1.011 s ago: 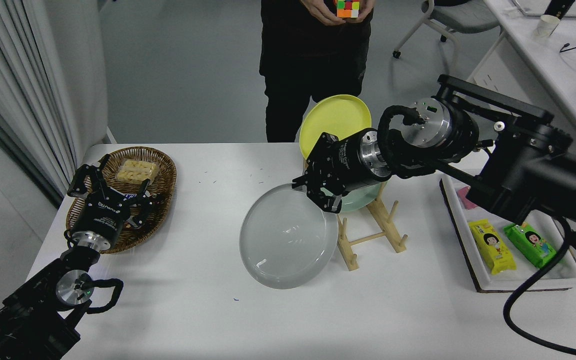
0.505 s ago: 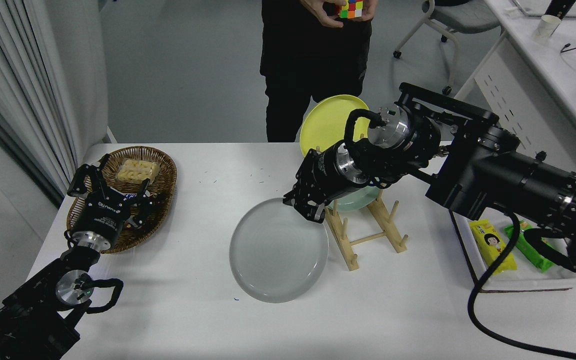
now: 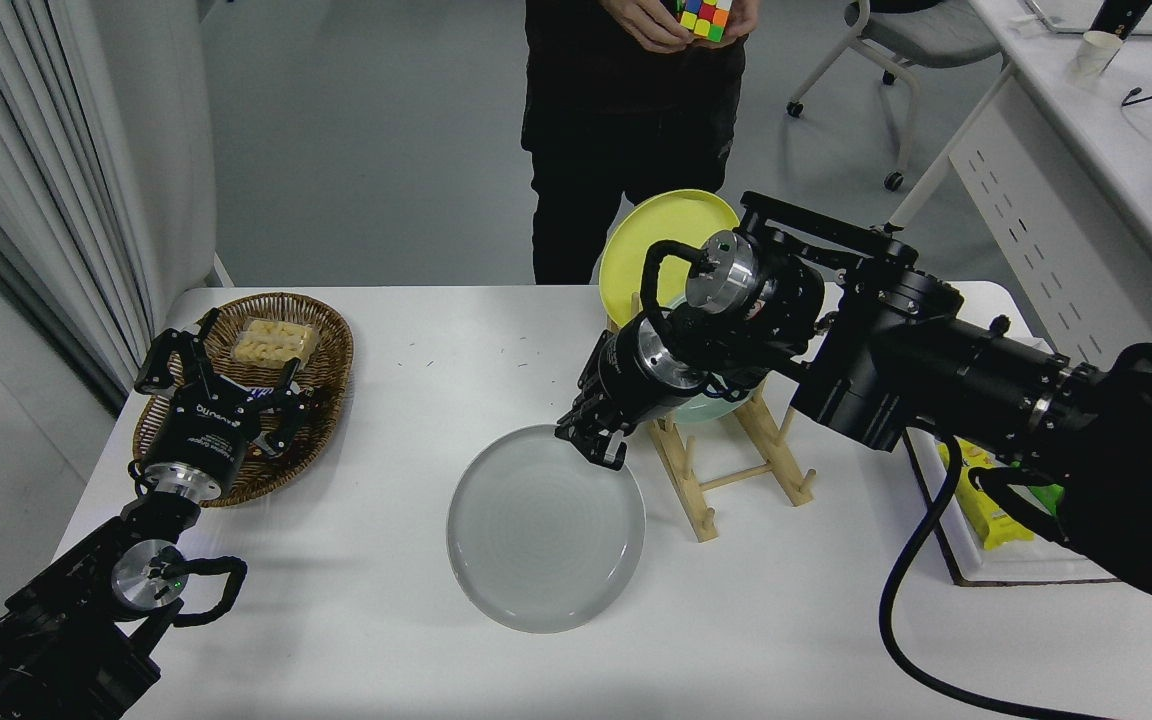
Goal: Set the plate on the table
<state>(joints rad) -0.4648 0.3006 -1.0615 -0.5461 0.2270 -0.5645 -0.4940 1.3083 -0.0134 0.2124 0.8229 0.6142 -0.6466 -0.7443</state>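
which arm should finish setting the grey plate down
Right. The right gripper already grips the far rim of the grey plate low over the table. The left gripper is parked over the basket.

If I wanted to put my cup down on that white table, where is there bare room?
Bare patches on the table: between the wicker basket and the grey plate, and along the near edge below the plate. Crowded: the wooden rack, the right gripper on the plate's rim, and the snack tray.
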